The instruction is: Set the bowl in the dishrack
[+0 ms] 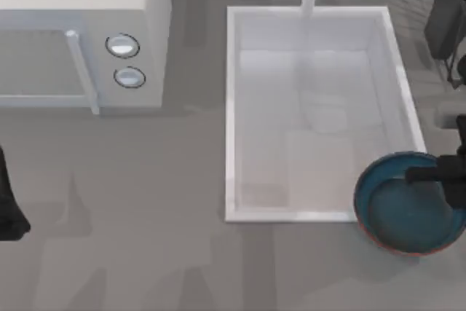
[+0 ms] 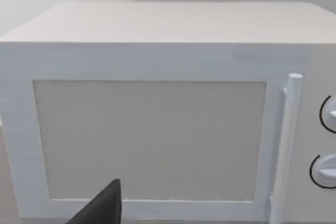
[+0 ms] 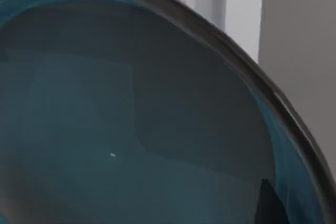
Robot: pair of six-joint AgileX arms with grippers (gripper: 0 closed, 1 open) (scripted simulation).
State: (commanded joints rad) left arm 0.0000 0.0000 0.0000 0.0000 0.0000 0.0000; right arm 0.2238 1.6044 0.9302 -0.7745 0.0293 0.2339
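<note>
**Presently: bowl over sink corner**

Bowl [image 1: 408, 205] found overlapping the near right corner of the white sink [image 1: 231, 107], well apart from dishrack [image 1: 444, 12] at far right. Right gripper [image 1: 422, 175] reaching over bowl rim; grasp cannot be told. Left gripper [image 2: 102, 208] parked facing microwave [image 2: 157, 129], state undetermined.
</note>
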